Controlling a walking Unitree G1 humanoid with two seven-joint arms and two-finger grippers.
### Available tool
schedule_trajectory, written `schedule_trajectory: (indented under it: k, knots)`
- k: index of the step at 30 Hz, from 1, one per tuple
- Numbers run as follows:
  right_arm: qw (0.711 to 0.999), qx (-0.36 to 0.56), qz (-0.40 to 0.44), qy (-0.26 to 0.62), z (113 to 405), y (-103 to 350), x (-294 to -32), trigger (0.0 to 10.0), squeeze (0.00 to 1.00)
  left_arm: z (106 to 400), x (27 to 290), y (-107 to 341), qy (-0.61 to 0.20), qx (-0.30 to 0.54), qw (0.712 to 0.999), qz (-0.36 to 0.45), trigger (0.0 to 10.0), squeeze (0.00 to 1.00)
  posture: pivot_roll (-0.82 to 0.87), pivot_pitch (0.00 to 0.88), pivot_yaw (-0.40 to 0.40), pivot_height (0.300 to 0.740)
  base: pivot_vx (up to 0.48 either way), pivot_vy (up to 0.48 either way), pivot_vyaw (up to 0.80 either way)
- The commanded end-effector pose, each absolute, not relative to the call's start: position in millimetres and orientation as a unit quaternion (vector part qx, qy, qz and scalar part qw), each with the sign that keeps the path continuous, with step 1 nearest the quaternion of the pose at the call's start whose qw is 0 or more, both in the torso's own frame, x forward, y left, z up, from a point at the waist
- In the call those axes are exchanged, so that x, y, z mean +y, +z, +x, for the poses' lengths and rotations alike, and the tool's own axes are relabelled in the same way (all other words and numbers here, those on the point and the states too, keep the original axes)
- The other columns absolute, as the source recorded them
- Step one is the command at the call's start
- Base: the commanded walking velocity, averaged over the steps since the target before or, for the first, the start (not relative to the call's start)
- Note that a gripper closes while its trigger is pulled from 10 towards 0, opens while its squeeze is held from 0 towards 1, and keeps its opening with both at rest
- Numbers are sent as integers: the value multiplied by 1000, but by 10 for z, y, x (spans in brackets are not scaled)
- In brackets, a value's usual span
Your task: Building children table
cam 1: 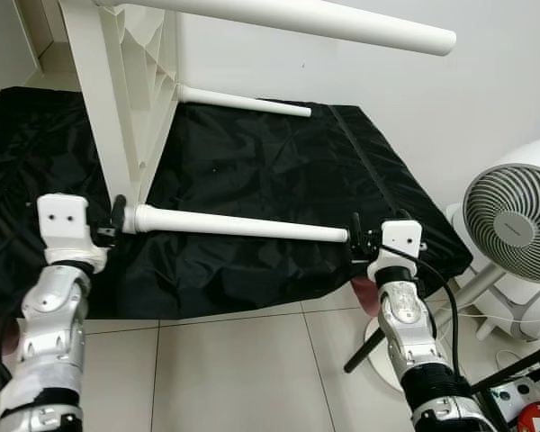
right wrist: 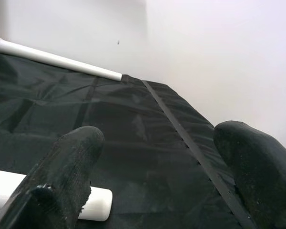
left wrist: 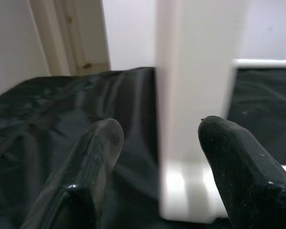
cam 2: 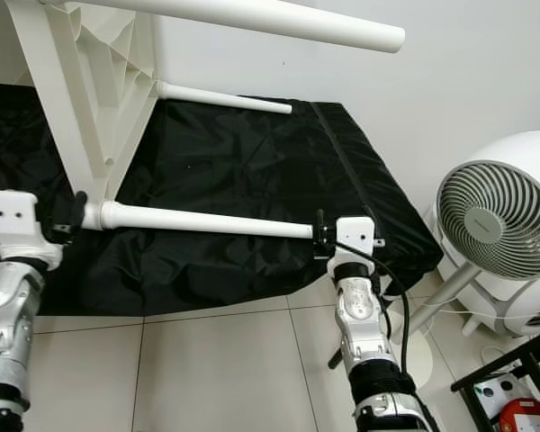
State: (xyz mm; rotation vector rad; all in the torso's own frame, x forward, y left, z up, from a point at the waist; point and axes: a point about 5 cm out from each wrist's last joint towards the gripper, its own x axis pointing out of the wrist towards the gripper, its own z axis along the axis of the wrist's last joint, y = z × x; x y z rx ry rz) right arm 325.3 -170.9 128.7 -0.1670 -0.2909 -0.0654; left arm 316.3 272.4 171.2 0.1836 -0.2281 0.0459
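Both silver arms reach forward over the tiled floor (cam 1: 234, 360). Left gripper (cam 1: 115, 220) sits with fingers spread at the joint where the near table leg (cam 1: 243, 225) meets the white tabletop (cam 1: 117, 117), which stands on its edge on a black cloth (cam 1: 252, 162). Right gripper (cam 1: 358, 238) has its fingers apart beside the leg's free end, gripping nothing. A white fan (cam 1: 513, 225) stands off to the right. To seat this leg well, I'd brace the top with the left and twist gently from the free end, keeping the leg square to its socket
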Motion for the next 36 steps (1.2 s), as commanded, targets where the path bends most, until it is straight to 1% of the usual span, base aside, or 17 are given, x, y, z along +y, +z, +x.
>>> schedule_trajectory:
  k: [1, 2, 3, 5, 6, 8, 13, 16, 17, 19, 20, 21, 22, 23, 26, 28, 36]
  knots:
    - [986, -141, -82, -33, 3252, 1272, -1718, 10000, 0, 3174, 2766, 1722, 56, -117, 987, 93, 10000, 0, -6, 0, -83, 740, 0, 0, 0]
    - [986, -141, -81, -33, 3255, 1274, -1712, 10000, 0, 3211, 2852, 1785, 74, -119, 985, 95, 10000, 0, -1, 0, -88, 740, 0, 0, 0]
    - [986, -141, -81, -33, 3255, 1274, -1712, 10000, 0, 3211, 2852, 1785, 74, -119, 985, 95, 10000, 0, -1, 0, -88, 740, 0, 0, 0]
    - [986, -143, -78, -29, 3269, 1292, -1683, 10000, 0, 3332, 2964, 1915, 123, -117, 977, 130, 10000, 0, -3, 2, -94, 740, 0, 0, 0]
    - [986, -143, -78, -29, 3269, 1292, -1683, 10000, 0, 3332, 2964, 1915, 123, -117, 977, 130, 10000, 0, -3, 2, -94, 740, 0, 0, 0]
    - [986, -146, -74, -24, 3283, 1317, -1651, 10000, 0, 3449, 2993, 2016, 156, -114, 970, 146, 10000, 0, -7, 2, -97, 740, 0, 0, 0]
    - [986, -148, -75, -21, 3294, 1331, -1641, 10000, 0, 3524, 2942, 2119, 159, -128, 967, 149, 10000, 0, -8, 2, -95, 740, 0, 0, 0]
    - [986, -148, -75, -23, 3298, 1332, -1648, 10000, 0, 3603, 2864, 2201, 161, -139, 966, 148, 10000, 0, -11, 4, -95, 740, 0, 0, 0]
    - [986, -149, -75, -23, 3293, 1331, -1647, 10000, 0, 3640, 2794, 2223, 146, -145, 968, 145, 10000, 0, -19, 3, -87, 740, 0, 0, 0]
    - [986, -149, -75, -23, 3288, 1330, -1646, 10000, 0, 3662, 2747, 2233, 134, -148, 969, 143, 10000, 0, -19, 3, -87, 740, 0, 0, 0]
    - [986, -147, -76, -24, 3279, 1318, -1647, 10000, 0, 3678, 2663, 2229, 111, -153, 971, 146, 10000, 0, -21, 4, -87, 740, 0, 0, 0]
    - [986, -147, -76, -24, 3279, 1318, -1647, 10000, 0, 3678, 2663, 2229, 111, -153, 971, 146, 10000, 0, -21, 4, -87, 740, 0, 0, 0]
    - [986, -145, -76, -26, 3265, 1297, -1653, 10000, 0, 3699, 2555, 2200, 76, -153, 975, 143, 10000, 0, -24, 4, -85, 740, 0, 0, 0]
    - [986, -144, -76, -26, 3260, 1291, -1658, 10000, 0, 3702, 2515, 2193, 63, -157, 975, 142, 10000, 0, -23, 2, -86, 740, 0, 0, 0]
    - [987, -143, -76, -26, 3257, 1285, -1663, 10000, 0, 3703, 2441, 2180, 41, -163, 976, 138, 10000, 0, -20, 1, -89, 740, 0, 0, 0]
    - [987, -143, -76, -26, 3257, 1285, -1663, 10000, 0, 3703, 2441, 2180, 41, -163, 976, 138, 10000, 0, -20, 1, -89, 740, 0, 0, 0]
    - [987, -143, -75, -18, 3290, 1301, -1617, 10000, 0, 3718, 2112, 2127, -32, -169, 976, 131, 10000, 0, -12, 0, -98, 740, 0, 0, 0]
